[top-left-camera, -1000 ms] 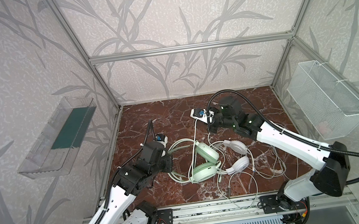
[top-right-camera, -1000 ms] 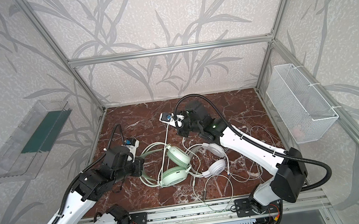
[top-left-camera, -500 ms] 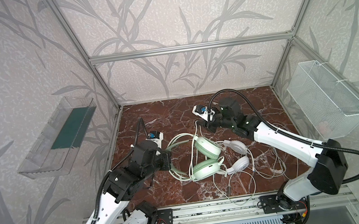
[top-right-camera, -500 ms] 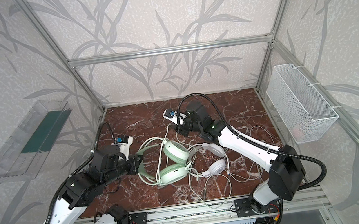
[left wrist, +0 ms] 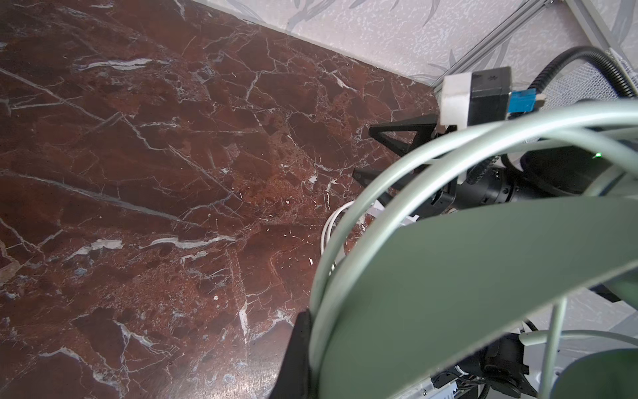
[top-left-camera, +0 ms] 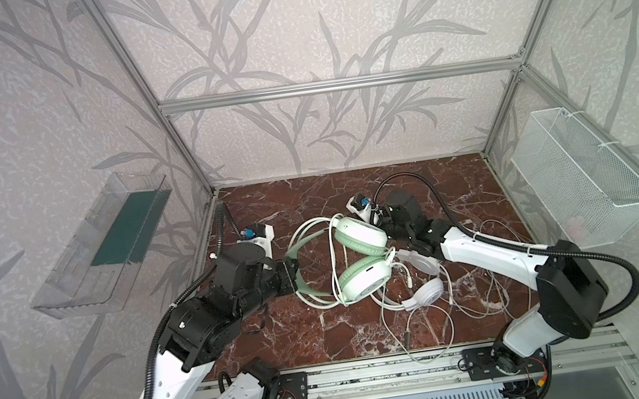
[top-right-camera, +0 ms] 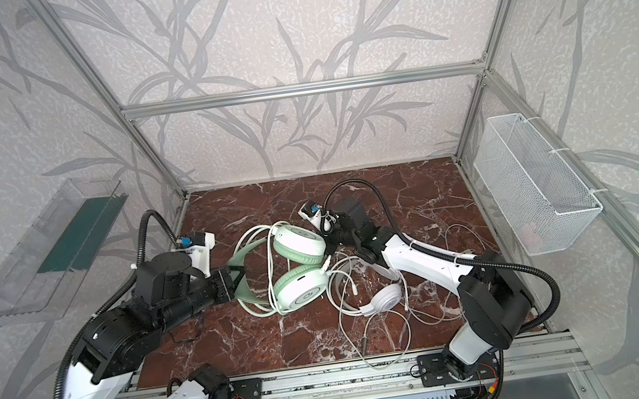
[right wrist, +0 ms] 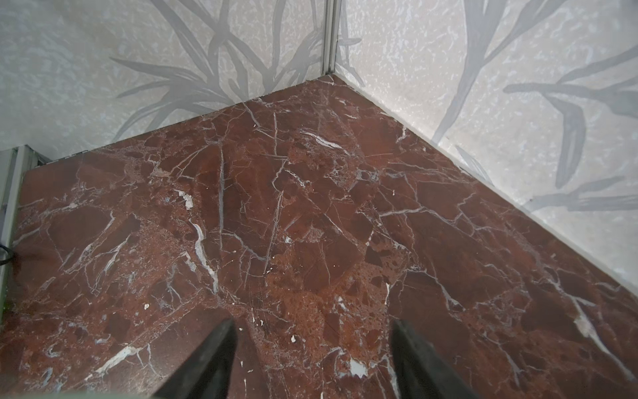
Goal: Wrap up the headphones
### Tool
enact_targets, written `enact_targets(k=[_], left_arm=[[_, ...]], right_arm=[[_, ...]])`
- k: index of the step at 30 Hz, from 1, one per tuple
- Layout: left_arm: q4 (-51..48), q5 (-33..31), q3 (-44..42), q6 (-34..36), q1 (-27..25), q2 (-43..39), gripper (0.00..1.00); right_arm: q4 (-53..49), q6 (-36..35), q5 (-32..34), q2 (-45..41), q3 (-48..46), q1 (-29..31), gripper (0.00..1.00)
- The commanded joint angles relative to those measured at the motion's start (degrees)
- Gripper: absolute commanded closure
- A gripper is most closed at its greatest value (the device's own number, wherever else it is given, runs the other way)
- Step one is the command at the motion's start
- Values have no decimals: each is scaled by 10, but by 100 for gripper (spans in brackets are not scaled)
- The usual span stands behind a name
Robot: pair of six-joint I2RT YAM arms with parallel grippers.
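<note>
The mint-green headphones [top-left-camera: 365, 282] [top-right-camera: 304, 290] are held up above the middle of the marble floor, one round cup tilted above the other, with a pale cable looped over the headband. My left gripper [top-left-camera: 291, 272] [top-right-camera: 232, 281] is shut on that green headband [left wrist: 466, 286]. My right gripper [top-left-camera: 379, 224] [top-right-camera: 328, 231] [right wrist: 310, 345] stands open beside the upper cup [top-left-camera: 360, 237], with only bare floor between its fingers. The white headphones [top-left-camera: 426, 291] [top-right-camera: 385, 296] lie to the right of the green ones, amid tangled thin cables [top-left-camera: 432, 332].
A white wire basket [top-left-camera: 584, 182] hangs on the right wall. On the left wall there is a clear plastic basket [top-left-camera: 106, 245]. Loose cable loops spread toward the front rail [top-left-camera: 374, 373] and the right side of the floor.
My right gripper has gone from shut to open. My left gripper has carried the green headset a little toward the back, and its cups now sit higher in both top views.
</note>
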Motion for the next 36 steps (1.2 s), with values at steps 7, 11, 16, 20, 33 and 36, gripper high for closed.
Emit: enact_targets(k=[7,11,16,20,33,36], left_arm=[[36,-54,57,-70,-1,-10,100],[40,-65,74,-68,-1,-1,100],[59,-58,84,-67,0,8,100],[60,-55,94,-64,-1,18,100],[71,-80,102,-65,0,21,100],[81,-79,96,-70,-1,20,100]], right_arm=[[90,114,22,-36,-95,-3,9],[83,137,15,-37,-122,-3,9],[98,156,18,-38,-160,-3,9],[121,170,-4,-30,-179,-3,9],[190,220,36,-5,-217,45,22],[201,229,43,12,-215,60,28]])
